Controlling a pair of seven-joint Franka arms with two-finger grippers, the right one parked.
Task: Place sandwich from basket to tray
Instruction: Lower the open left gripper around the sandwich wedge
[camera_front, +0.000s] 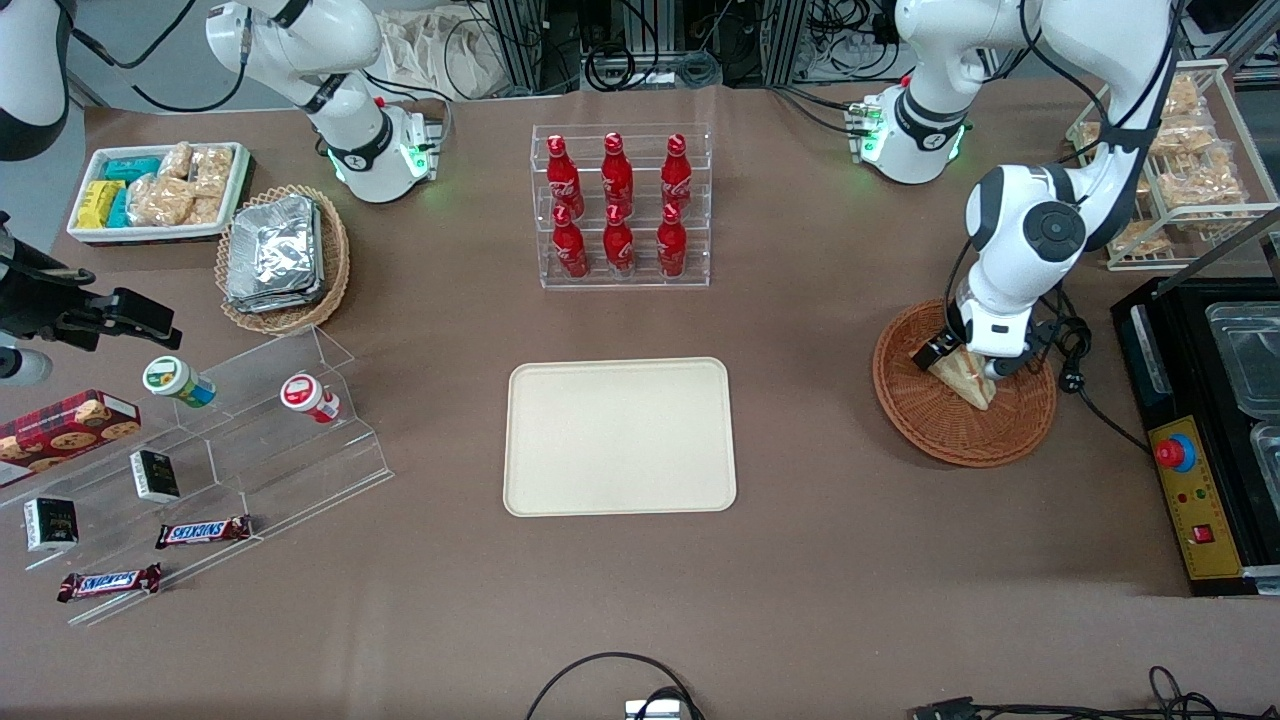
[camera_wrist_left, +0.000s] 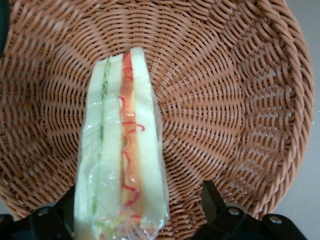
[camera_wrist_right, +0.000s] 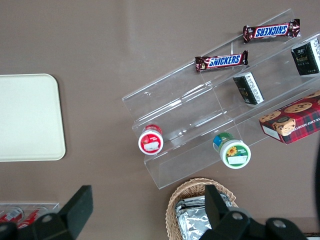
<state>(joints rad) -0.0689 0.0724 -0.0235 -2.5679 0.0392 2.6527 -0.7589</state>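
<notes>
Bent down over the basket (camera_front: 962, 400), toward the working arm's end of the table. Gripper (camera_wrist_left: 137, 212) open around the sandwich (camera_wrist_left: 122, 150), one finger each side. Tray (camera_front: 619, 436) bare at mid-table.

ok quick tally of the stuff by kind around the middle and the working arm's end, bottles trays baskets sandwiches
Red bottles in the clear rack: 6
Tray: 1
Basket: 1
Sandwich in the basket, with the left arm's gripper around it, not closed on it: 1
Total: 9

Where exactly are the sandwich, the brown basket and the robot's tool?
sandwich (camera_wrist_left: 120, 150): left wrist view, its layered edge.
basket (camera_front: 960, 440): front view, woven floor.
tool (camera_front: 965, 362): front view, at the sandwich, over the basket.
</notes>
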